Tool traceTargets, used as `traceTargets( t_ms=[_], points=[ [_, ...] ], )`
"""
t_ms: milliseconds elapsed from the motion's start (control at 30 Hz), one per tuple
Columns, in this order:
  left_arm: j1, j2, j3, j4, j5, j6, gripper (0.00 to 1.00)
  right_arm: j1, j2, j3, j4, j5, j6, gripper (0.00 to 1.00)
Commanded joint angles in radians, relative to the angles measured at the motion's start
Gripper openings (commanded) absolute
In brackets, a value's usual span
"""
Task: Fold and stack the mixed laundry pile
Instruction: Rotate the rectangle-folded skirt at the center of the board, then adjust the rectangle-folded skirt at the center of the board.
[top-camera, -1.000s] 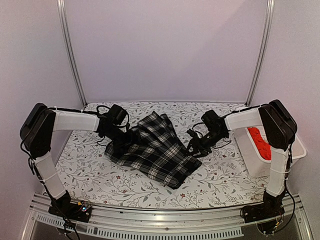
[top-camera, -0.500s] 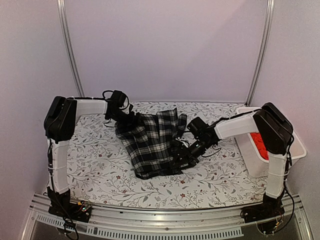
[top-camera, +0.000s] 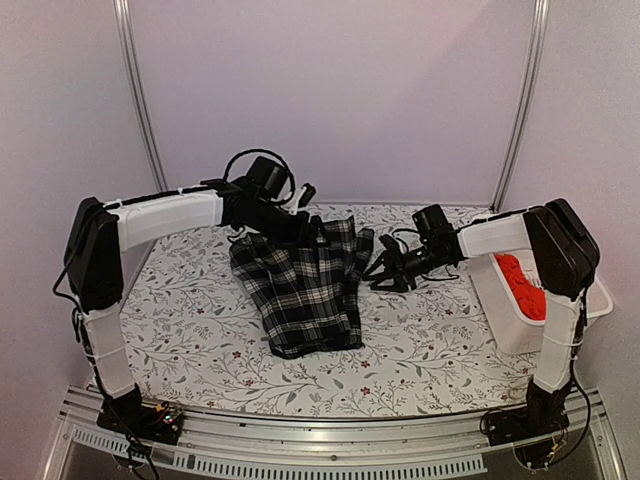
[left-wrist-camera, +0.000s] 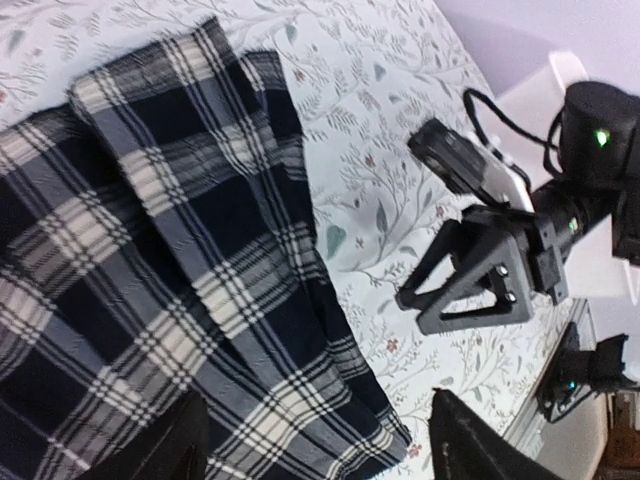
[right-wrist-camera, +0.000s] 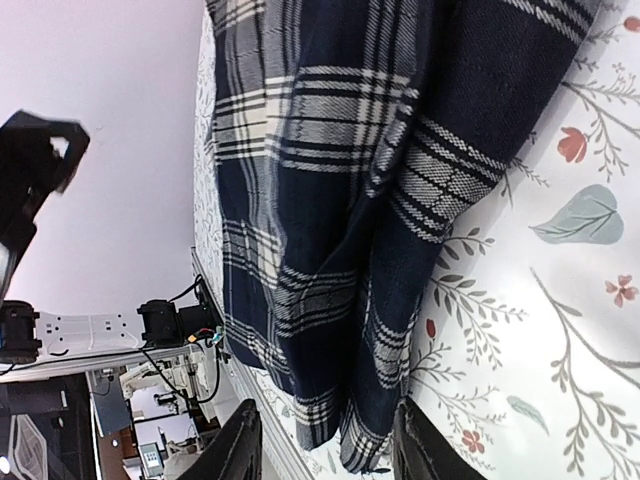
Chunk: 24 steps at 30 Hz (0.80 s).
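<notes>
Both released: left gripper (left-wrist-camera: 320, 445), right gripper (top-camera: 384, 273).
Long right edge of plaid garment (top-camera: 305, 290) lies beside right gripper; far end under left gripper.

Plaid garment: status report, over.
Left end effector open above plaid garment. Right end effector open, beside it. Red shirt in basket. Nothing obstructing.

Two garments, two arms, one basket, one cover.
One black-and-white plaid cloth garment (top-camera: 305, 290) mid-table; one bright red cloth shirt (top-camera: 520, 285) inside one white plastic basket (top-camera: 505, 325), right; one floral-patterned table cover (top-camera: 190, 330); one left arm (top-camera: 165, 215), one right arm (top-camera: 490, 238).
</notes>
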Motion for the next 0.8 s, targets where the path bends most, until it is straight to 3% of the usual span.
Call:
traceTargets(
  t_ms=[0,367,433,700,767],
  points=[
    [-0.103,0.120,0.065,-0.096,-0.013,-0.092,0.71,0.029,0.088,0.037,0.028,0.007,0.080,0.43],
    [-0.192,0.302,0.223,-0.299,-0.139,-0.145,0.73,0.108,0.144,0.001,0.013,0.034,0.071,0.43],
    [-0.191,0.320,0.233,-0.304,-0.140,-0.145,0.63,0.111,0.153,-0.004,0.026,0.036,0.076,0.41],
    [-0.190,0.368,0.280,-0.309,-0.114,-0.123,0.51,0.123,0.182,-0.026,0.109,0.005,0.120,0.25],
    [-0.188,0.378,0.281,-0.309,-0.111,-0.122,0.41,0.126,0.184,-0.032,0.143,-0.007,0.139,0.17]
  ],
)
